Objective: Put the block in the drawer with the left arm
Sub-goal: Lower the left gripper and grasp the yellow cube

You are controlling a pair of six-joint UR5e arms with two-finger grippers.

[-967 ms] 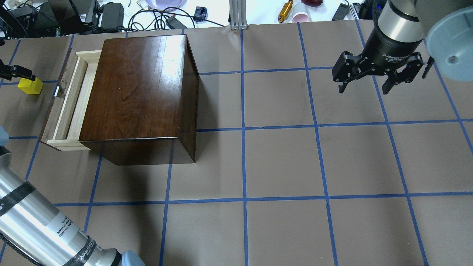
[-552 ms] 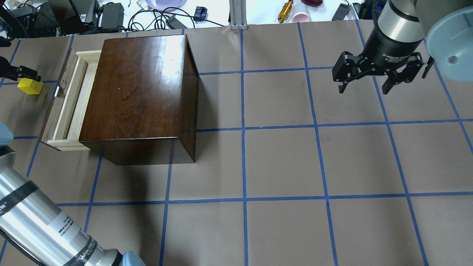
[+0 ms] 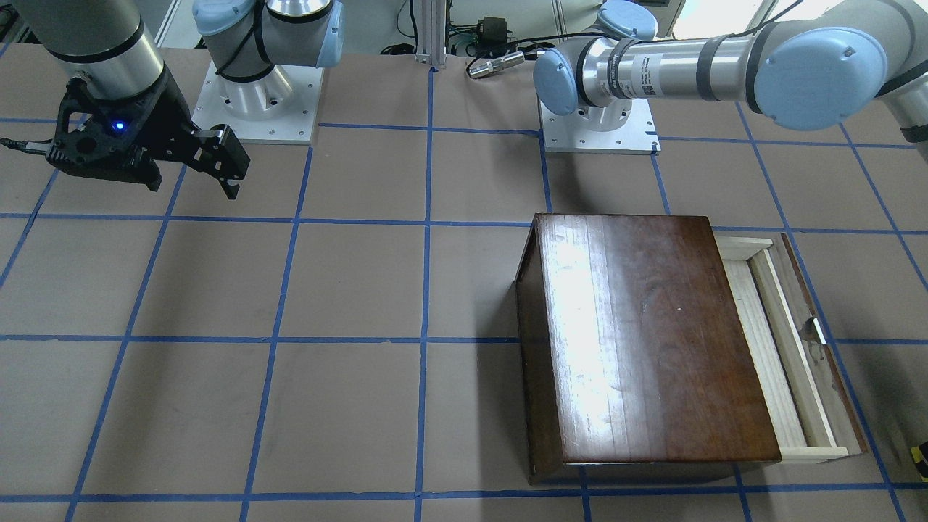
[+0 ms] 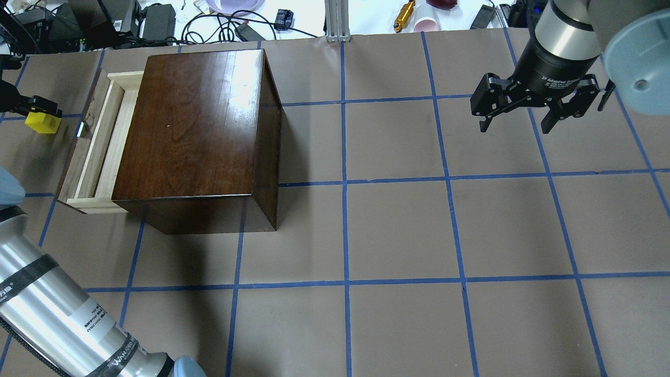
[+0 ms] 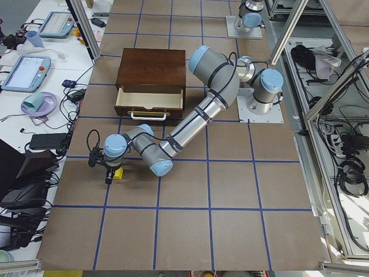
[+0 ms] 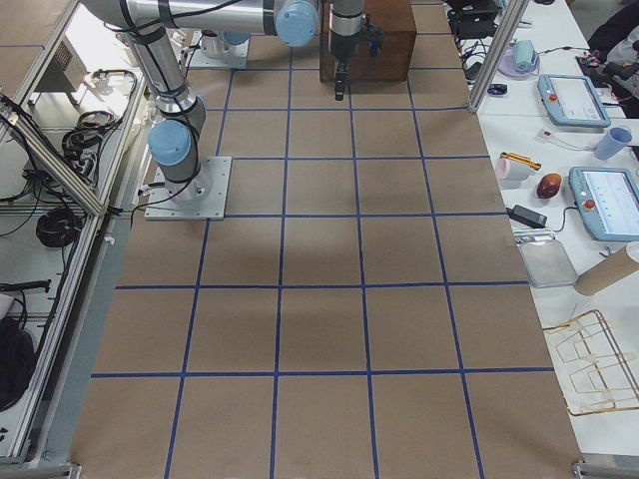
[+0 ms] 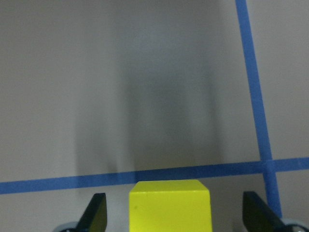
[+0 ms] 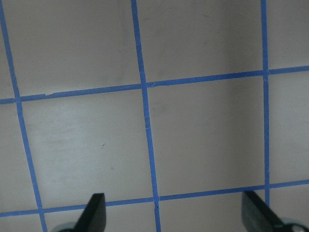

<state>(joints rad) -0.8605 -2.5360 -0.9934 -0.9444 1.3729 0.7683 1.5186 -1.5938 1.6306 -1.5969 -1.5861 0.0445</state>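
The small yellow block [image 4: 44, 123] rests on the brown paper left of the drawer [image 4: 97, 142], which is pulled out of the dark wooden box [image 4: 196, 131] and holds nothing. My left gripper [image 4: 35, 112] hangs right over the block at the view's left edge. In the left wrist view the block [image 7: 170, 205] sits between the two fingers [image 7: 94, 216], with a gap on each side, so the gripper is open. My right gripper [image 4: 515, 127] hovers open and empty far off at the back right. In the exterior left view the left gripper [image 5: 109, 172] stands at the block [image 5: 119, 173].
Cables, power bricks, cups and a plate lie on the white bench [image 4: 293, 15] beyond the table's far edge. The left arm's forearm [image 4: 47, 314] crosses the near left corner. An aluminium post [image 4: 337, 21] stands at the back centre.
The left gripper has come closer onto the block, its finger now covering more of the block's top. The left forearm shifted slightly. Block, drawer and right arm have not moved.
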